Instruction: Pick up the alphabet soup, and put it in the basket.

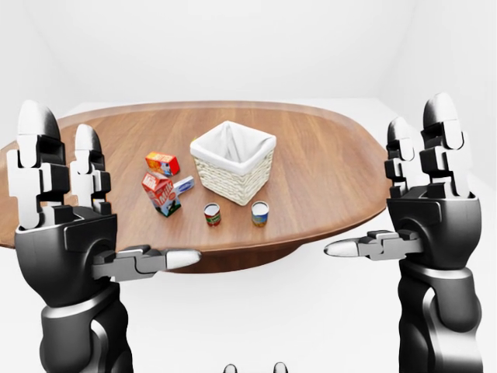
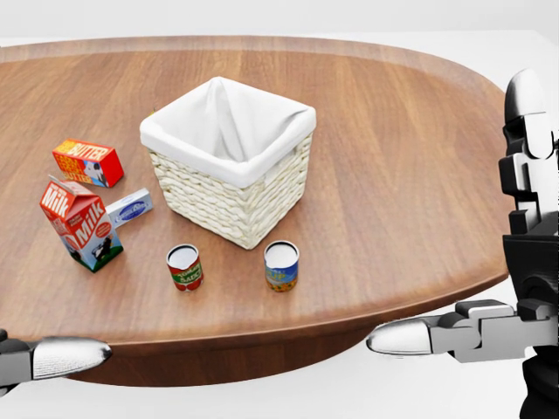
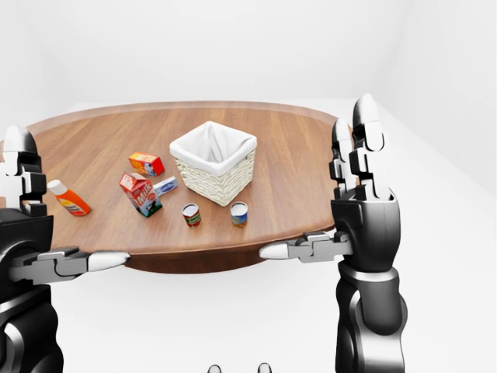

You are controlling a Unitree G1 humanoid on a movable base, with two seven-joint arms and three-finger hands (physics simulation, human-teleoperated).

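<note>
**White room, round wooden counter, both hands up and empty**

Plain white walls and floor around a wooden counter [image 2: 410, 157]. I've got my left hand [image 1: 66, 210] and right hand [image 1: 427, 202] raised on this side of the counter's near edge, fingers upright and spread apart, thumbs pointing inward, gripping nothing. In the head view the alphabet soup [image 2: 184, 267] stands upright below the basket [image 2: 229, 160], with a second can [image 2: 281, 265] just left of it. A milk carton [image 2: 79, 225], a butter box [image 2: 86, 163] and a small blue-and-white box [image 2: 129, 209] sit left of the basket. Only the right-eye view catches an orange bottle [image 3: 68, 199] lying far left.
</note>
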